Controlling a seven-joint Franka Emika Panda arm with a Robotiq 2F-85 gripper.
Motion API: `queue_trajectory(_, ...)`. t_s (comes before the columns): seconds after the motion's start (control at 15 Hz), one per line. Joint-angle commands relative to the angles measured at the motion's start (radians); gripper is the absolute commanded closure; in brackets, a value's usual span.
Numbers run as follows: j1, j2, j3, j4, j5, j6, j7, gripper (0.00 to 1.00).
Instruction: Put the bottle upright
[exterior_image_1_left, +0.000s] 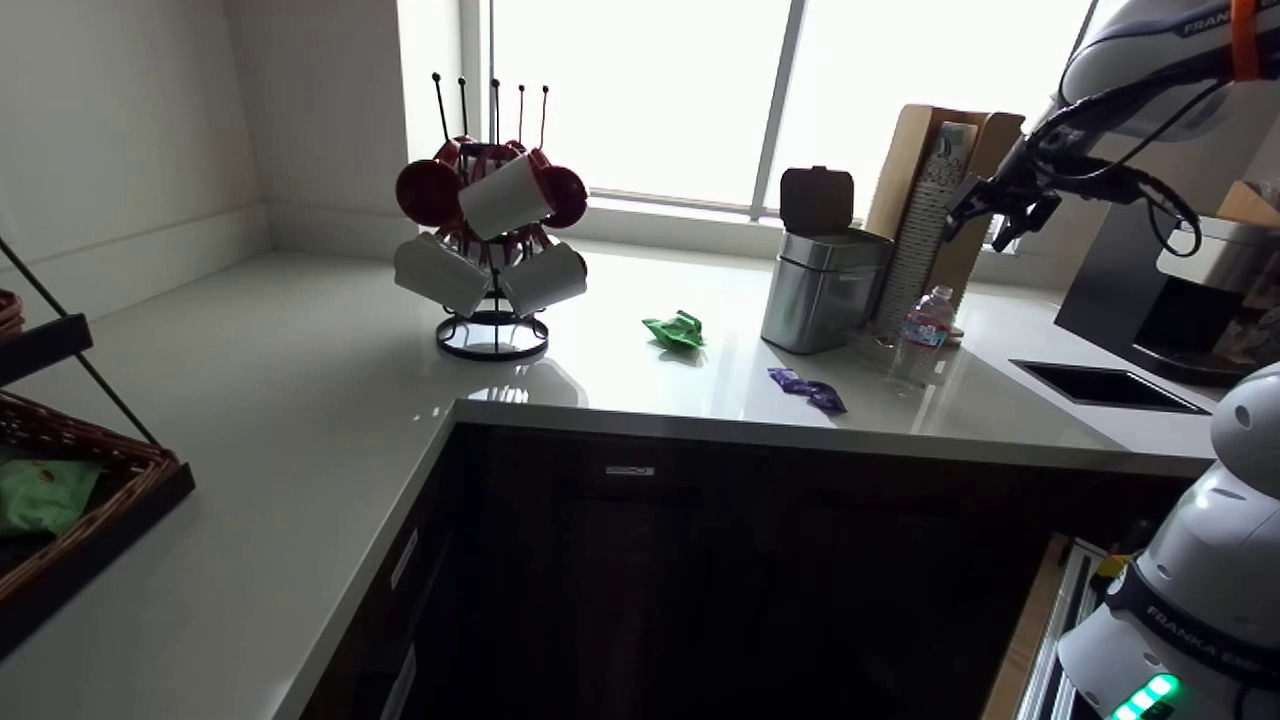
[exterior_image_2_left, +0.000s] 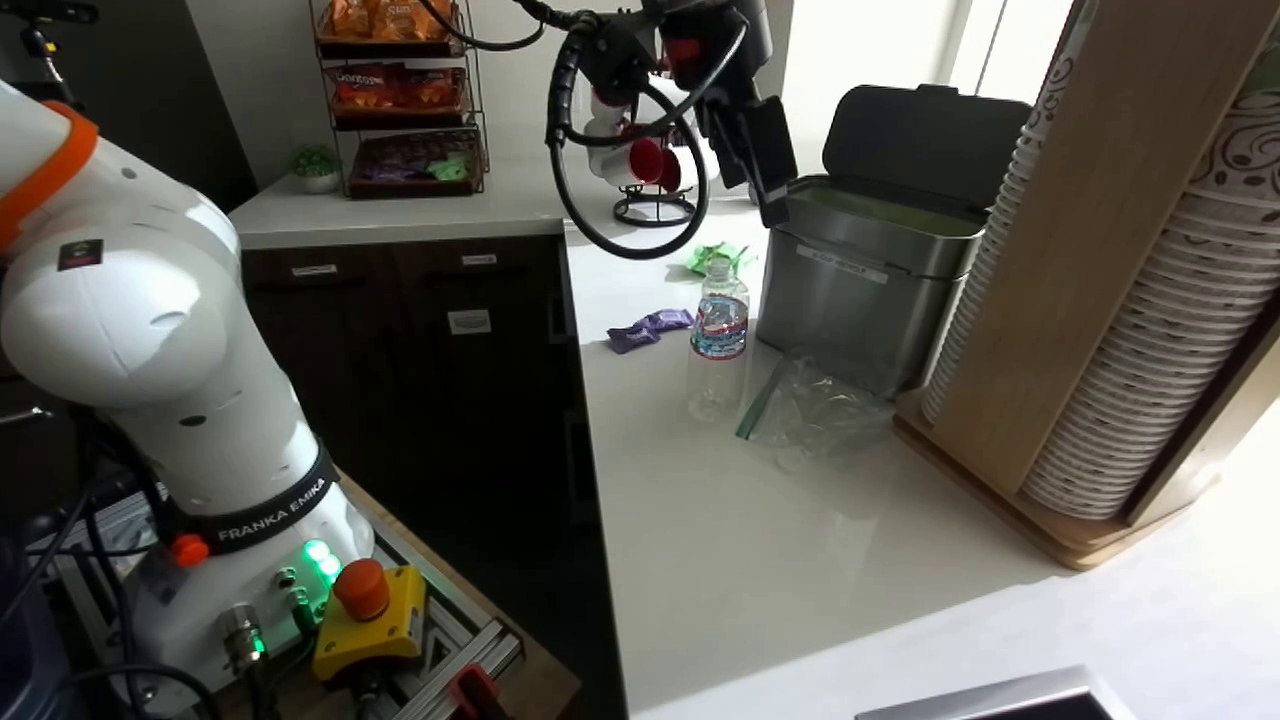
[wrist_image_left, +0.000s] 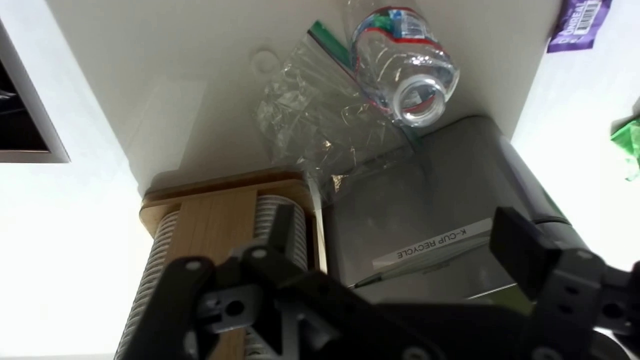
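The bottle (exterior_image_1_left: 922, 332) is small, see-through, with a red and blue label and no cap on its neck. It stands upright on the counter in both exterior views, also here (exterior_image_2_left: 718, 340), in front of the steel canister. In the wrist view the bottle (wrist_image_left: 405, 65) is seen from above, its open mouth towards the camera. My gripper (exterior_image_1_left: 977, 236) is raised above the counter, higher than the bottle and apart from it. In the wrist view the gripper's fingers (wrist_image_left: 392, 230) are wide apart with nothing between them. In an exterior view the gripper (exterior_image_2_left: 768, 185) partly hides its own far finger.
The steel canister (exterior_image_2_left: 860, 290) has its lid up. A crumpled clear bag (exterior_image_2_left: 825, 410) lies beside the bottle. A wooden cup holder (exterior_image_2_left: 1100, 260) stands near. Purple wrappers (exterior_image_1_left: 806, 390), a green wrapper (exterior_image_1_left: 676, 330) and a mug rack (exterior_image_1_left: 492, 335) are on the counter.
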Motion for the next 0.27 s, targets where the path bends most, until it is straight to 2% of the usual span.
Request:
queue_trajectory(0.0, -0.018, -0.047, 0.021, -0.007, 0.047, -0.057, -0.033, 0.0)
queue_trajectory(0.13, -0.021, -0.068, 0.027, -0.02, 0.054, -0.035, -0.026, 0.0)
queue_trajectory(0.2, -0.027, -0.022, 0.033, 0.003, 0.039, -0.021, -0.016, 0.0)
